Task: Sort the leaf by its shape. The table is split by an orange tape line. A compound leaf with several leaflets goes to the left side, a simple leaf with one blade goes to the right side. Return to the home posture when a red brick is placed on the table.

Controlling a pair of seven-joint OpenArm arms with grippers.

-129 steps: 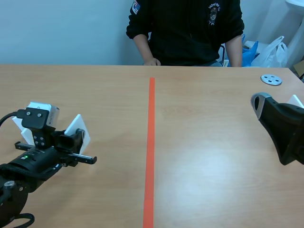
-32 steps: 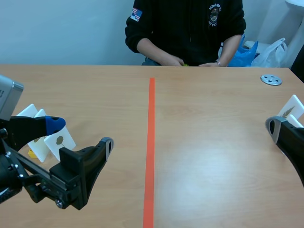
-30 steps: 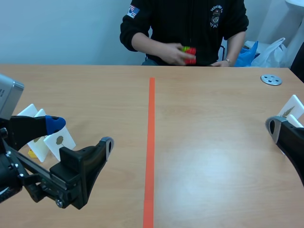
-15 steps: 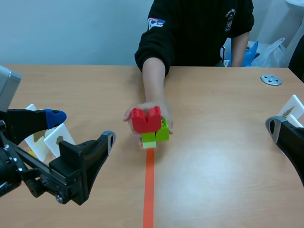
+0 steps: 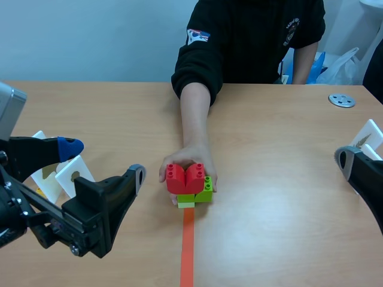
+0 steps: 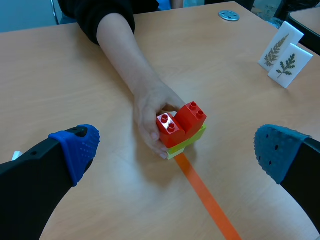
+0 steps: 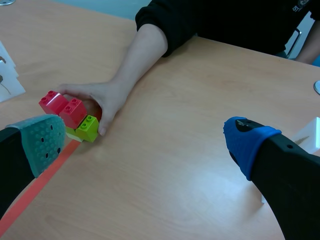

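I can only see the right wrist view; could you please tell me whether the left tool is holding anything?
Observer: No, the left tool is open, with nothing between its fingers.
Operator: Thank you. What do the cards on the right side show?
Observer: In the left wrist view, two upright white cards each carry a fern-like leaf with many leaflets.
Operator: Does anything else lie on that side?
Observer: Yes, a round metal disc lies flat near the table's far right corner.
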